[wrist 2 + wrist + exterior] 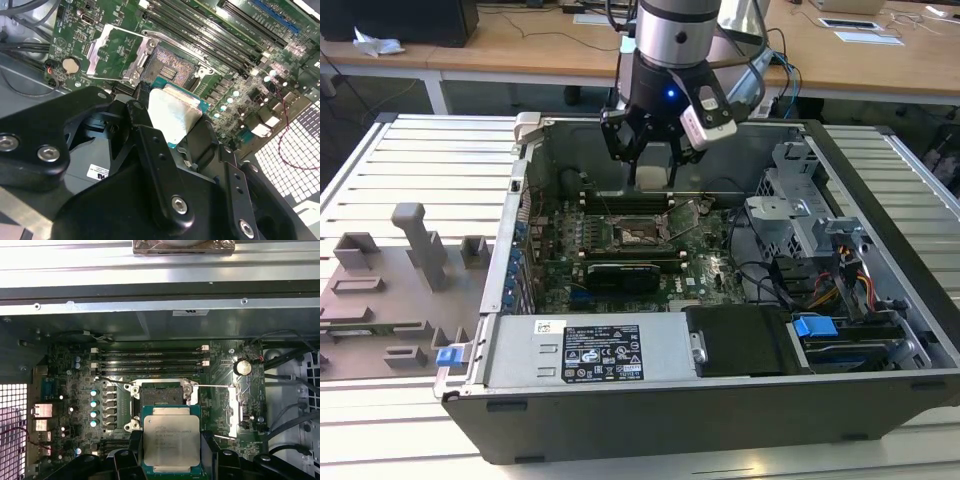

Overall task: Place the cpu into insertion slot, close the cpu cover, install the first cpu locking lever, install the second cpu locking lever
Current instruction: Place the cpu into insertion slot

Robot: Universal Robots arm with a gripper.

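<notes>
The cpu (171,442), a small flat square with a dull silver-grey metal lid on a green edge, sat clamped between the gripper's (650,160) black fingers (145,125), which pressed on two opposite sides. It was held level above the green motherboard (75,390), metal face up, not yet in the insertion slot (161,397). Being square, it had no long axis, and in the first wrist view its edges ran parallel to the slot's silver rim. The slot's dark centre lay uncovered. The cpu cover (117,55), a thin silver frame, stood swung open at one side. Long black memory slots (150,357) ran just beyond, and the grey metal walls of the computer case (510,250) ringed the board.
</notes>
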